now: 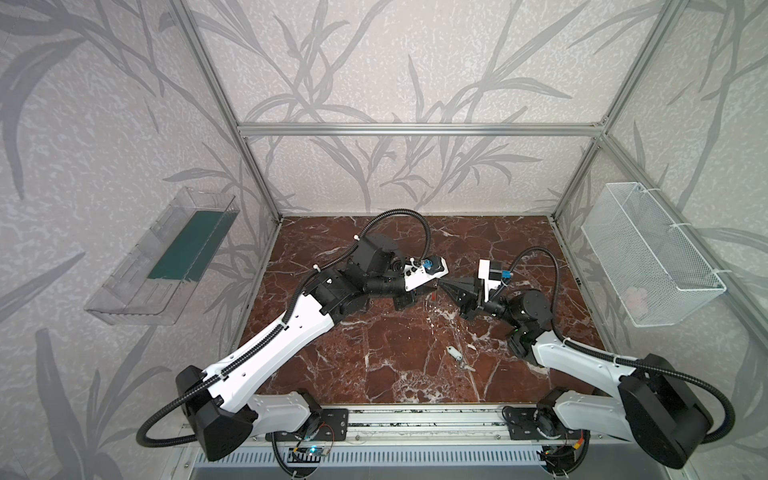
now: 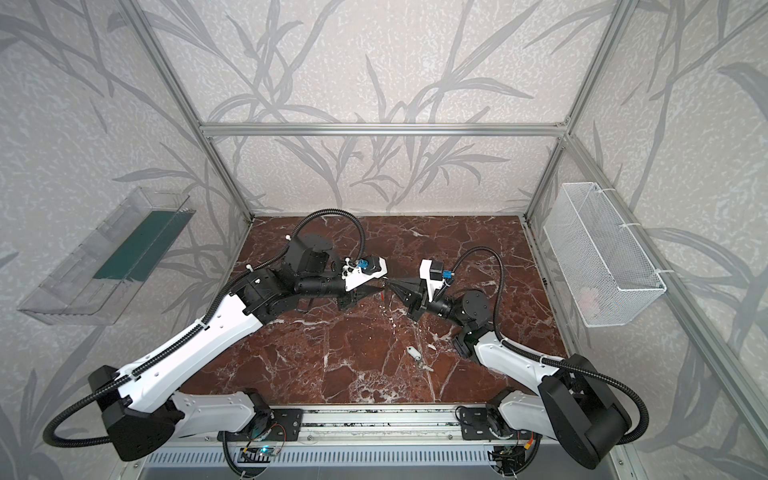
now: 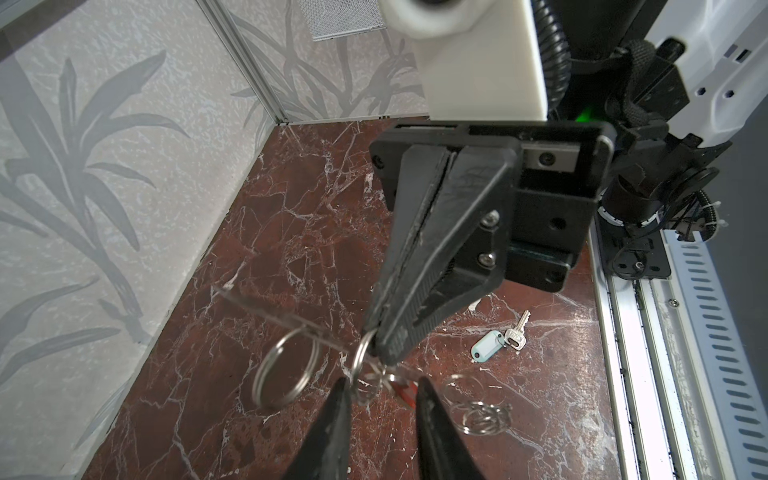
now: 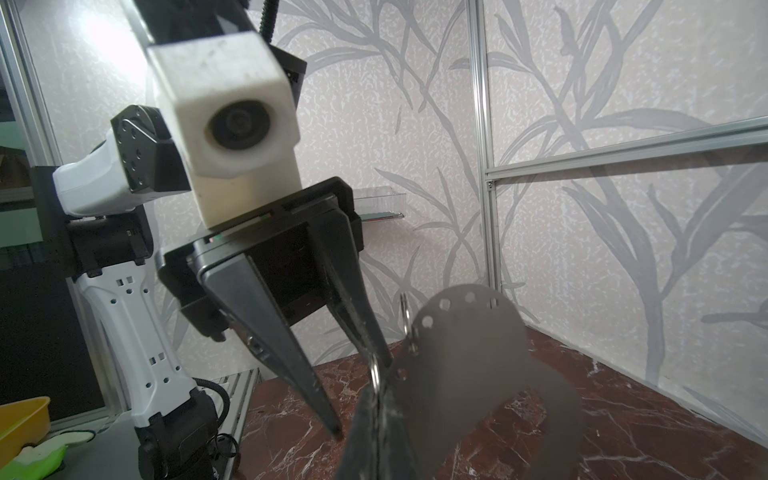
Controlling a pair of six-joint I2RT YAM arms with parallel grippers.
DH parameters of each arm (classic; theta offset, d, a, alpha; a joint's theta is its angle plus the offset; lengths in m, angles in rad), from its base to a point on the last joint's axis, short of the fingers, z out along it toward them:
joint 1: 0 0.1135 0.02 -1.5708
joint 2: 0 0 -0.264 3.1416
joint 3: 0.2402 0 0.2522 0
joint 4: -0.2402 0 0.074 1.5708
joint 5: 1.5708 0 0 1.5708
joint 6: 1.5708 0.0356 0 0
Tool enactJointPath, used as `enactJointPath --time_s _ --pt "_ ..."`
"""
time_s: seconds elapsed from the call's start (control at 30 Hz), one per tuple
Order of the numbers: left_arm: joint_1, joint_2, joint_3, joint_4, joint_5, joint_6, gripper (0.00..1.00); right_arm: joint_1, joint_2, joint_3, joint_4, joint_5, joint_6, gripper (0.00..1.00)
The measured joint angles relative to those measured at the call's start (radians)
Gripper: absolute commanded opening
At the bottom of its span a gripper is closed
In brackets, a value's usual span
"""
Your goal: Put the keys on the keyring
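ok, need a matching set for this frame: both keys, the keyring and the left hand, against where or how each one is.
Things:
1 white-tagged key
2 red-tagged key
3 keyring
4 left hand

States:
A fingers apart
B clamped in the shut right hand
C lying on the table
D in the air between the left hand's fingers

Pairs: 1-C, 2-D, 3-B, 4-A

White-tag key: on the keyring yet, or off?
Off. The white-tag key lies on the table, apart from the keyring clamped in the right gripper.
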Motion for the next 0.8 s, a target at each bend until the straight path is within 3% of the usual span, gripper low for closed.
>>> enactJointPath --time_s 0.1,0.3,0.33,0.43,0.5,0.8 --pt "0.000 0.000 0.000 0.008 0.009 0.000 0.22 0.000 0.001 0.000 0.004 -0.013 0.000 0.00" --pt "0.002 0.000 0.001 0.010 0.035 0.000 0.00 -0.005 0.013 0.000 0.019 -0.025 0.000 0.00" --pt "0.005 0.000 0.001 0.010 0.042 -0.006 0.00 -0.005 0.014 0.000 0.020 -0.026 0.000 0.01" --pt "0.005 0.003 0.011 -0.005 0.046 0.001 0.00 -0.005 0.013 0.000 0.015 -0.021 -0.005 0.22" --pt "0.005 0.012 0.035 -0.029 0.043 0.013 0.00 -0.008 0.006 0.001 -0.004 -0.011 -0.017 0.28" --pt "-0.011 0.157 0.307 -0.298 -0.040 0.122 0.00 -0.014 -0.225 0.060 -0.426 0.045 -0.293 0.27"
